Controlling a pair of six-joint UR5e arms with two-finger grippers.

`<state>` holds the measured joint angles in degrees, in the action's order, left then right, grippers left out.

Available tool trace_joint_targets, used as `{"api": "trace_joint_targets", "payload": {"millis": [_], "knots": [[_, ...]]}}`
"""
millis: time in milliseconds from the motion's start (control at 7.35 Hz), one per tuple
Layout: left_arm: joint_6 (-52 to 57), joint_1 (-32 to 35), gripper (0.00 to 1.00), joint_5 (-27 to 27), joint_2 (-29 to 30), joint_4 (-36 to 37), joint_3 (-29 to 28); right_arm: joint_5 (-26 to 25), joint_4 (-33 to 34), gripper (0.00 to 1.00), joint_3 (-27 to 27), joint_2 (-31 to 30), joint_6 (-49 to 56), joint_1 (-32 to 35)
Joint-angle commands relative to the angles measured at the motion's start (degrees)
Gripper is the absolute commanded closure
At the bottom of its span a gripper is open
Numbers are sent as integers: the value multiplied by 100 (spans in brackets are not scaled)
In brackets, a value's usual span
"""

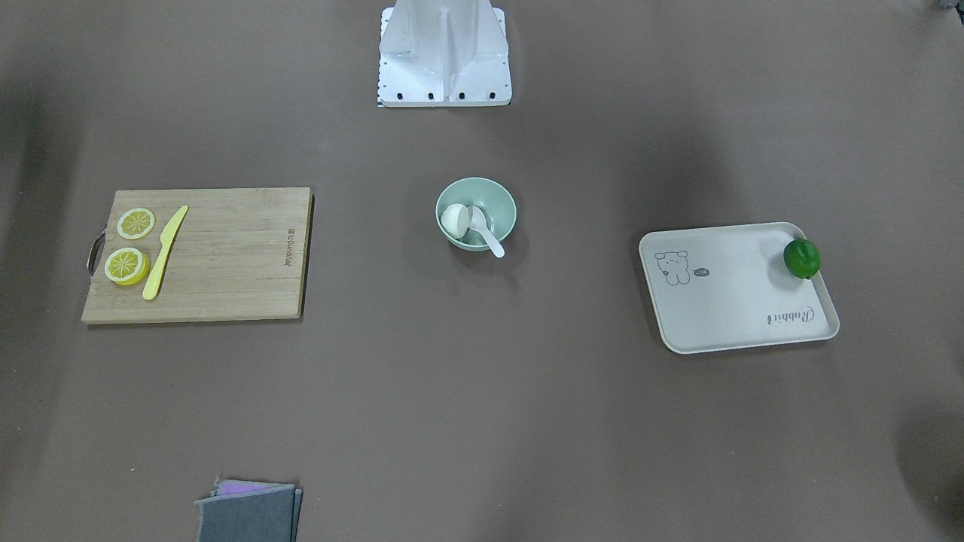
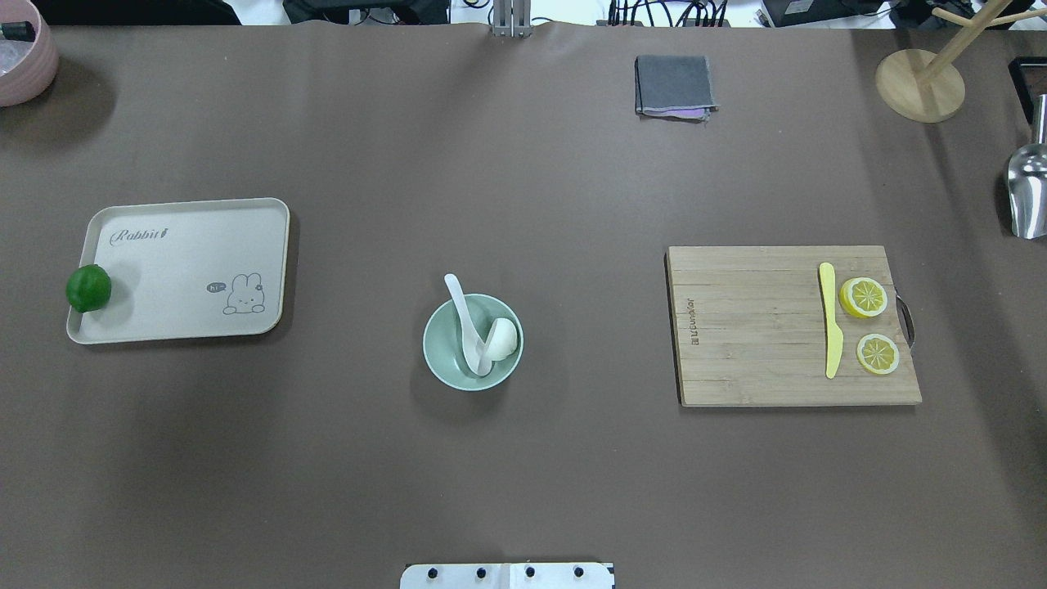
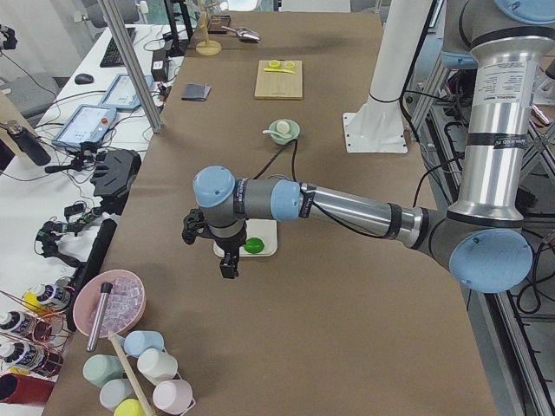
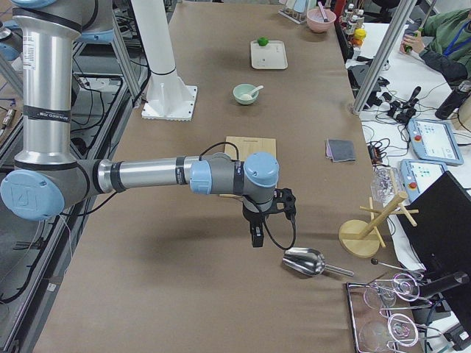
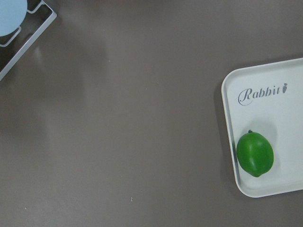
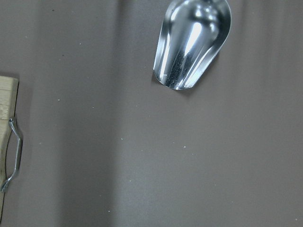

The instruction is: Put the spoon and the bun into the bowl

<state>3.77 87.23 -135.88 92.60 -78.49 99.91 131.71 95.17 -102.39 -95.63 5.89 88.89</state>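
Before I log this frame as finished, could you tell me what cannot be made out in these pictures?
- Exactly how far the left gripper and the right gripper are open: both show only in the side views, small.
- The bun: its top detail is too small in every view.
- The metal scoop: cut off by the overhead view's right edge; its handle is cut off by the right wrist view's top edge.

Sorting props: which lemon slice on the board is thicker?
The lemon slice farther from the robot, showing a yellow rind wall; the other slice lies thin and flat.
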Motion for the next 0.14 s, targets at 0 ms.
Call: {"api": "trace_joint_targets", "payload": {"millis": [0], "knots": [[-17,-4,2,0,4,0,-7,-5,1,0,0,0,0,-3]]}}
